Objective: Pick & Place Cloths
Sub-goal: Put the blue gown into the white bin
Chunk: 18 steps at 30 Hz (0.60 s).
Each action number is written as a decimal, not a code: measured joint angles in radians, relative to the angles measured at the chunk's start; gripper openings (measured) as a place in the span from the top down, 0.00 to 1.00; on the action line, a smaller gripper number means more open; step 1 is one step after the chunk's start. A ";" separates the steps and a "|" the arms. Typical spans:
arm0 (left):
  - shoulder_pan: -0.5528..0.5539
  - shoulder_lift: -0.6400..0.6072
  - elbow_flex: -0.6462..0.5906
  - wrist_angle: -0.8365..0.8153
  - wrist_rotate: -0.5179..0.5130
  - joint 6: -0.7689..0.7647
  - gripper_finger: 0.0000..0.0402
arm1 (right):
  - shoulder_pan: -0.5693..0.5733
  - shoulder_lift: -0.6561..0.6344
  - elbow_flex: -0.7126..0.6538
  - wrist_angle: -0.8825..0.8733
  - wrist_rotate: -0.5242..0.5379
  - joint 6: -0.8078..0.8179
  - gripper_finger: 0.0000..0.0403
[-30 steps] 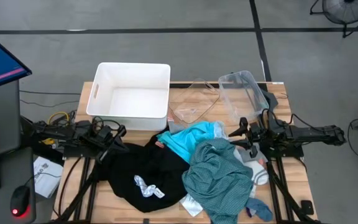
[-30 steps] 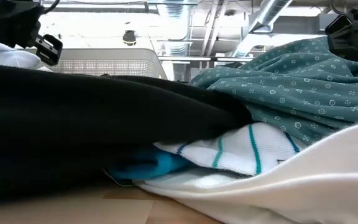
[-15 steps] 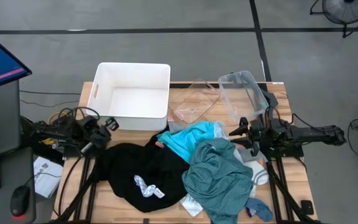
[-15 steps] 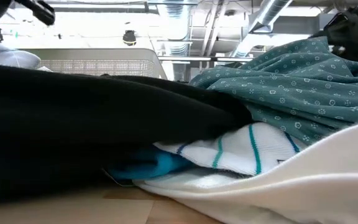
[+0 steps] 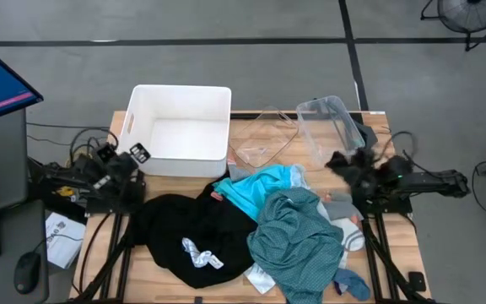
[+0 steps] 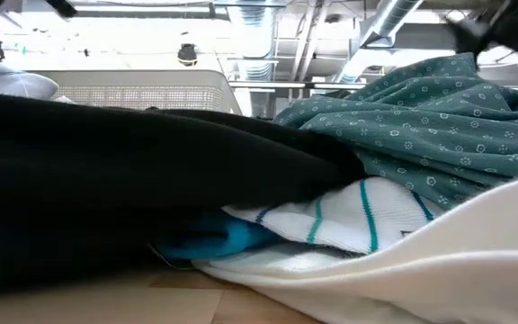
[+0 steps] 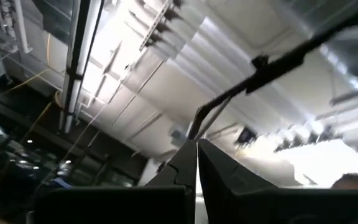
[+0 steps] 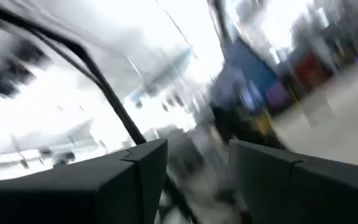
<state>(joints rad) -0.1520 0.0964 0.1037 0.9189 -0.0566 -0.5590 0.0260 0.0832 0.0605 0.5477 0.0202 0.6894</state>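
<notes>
Resting cloths point(image 5: 260, 232) heaped on the desk point(image 5: 378, 127).
Left gripper point(image 7: 196, 163) fingers closed, right gripper point(image 8: 197, 163) fingers apart; white bin point(image 5: 178, 101) at eleven o'clock holds nothing.

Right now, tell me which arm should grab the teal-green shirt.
Right. The right gripper hangs just beyond the teal-green shirt, fingers apart. The left gripper sits shut by the white bin, across the black garment.

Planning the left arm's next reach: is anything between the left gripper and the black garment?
Nothing visible. The left gripper is raised near the white bin's front left corner, and the black garment lies uncovered on the table in front of it and to its right.
</notes>
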 joint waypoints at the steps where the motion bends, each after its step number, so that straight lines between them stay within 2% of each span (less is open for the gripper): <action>1: 0.000 0.030 0.034 0.000 -0.002 -0.012 1.00 | 0.000 0.001 0.018 0.037 0.006 -0.037 0.58; 4: 0.000 0.163 0.171 -0.001 -0.004 -0.023 1.00 | 0.000 0.009 0.088 0.077 0.007 -0.190 0.58; 7: 0.000 0.333 0.342 -0.001 0.055 -0.023 1.00 | 0.000 0.023 0.174 0.071 0.007 -0.340 0.58; 9: 0.000 0.454 0.463 -0.008 0.136 -0.024 1.00 | 0.000 0.043 0.218 0.047 0.007 -0.425 0.58; 13: -0.015 0.676 0.709 -0.013 0.376 -0.033 1.00 | -0.001 0.089 0.289 0.025 0.008 -0.513 0.58; 15: -0.038 0.775 0.816 -0.012 0.447 -0.033 1.00 | -0.001 0.116 0.310 0.015 0.008 -0.516 0.58; 18: -0.067 0.894 0.948 -0.028 0.499 -0.033 1.00 | -0.001 0.172 0.345 0.007 0.008 -0.515 0.58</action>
<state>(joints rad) -0.2189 0.9906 1.0513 0.8904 0.4421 -0.5919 0.0250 0.2549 0.4058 0.5544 0.0282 0.1740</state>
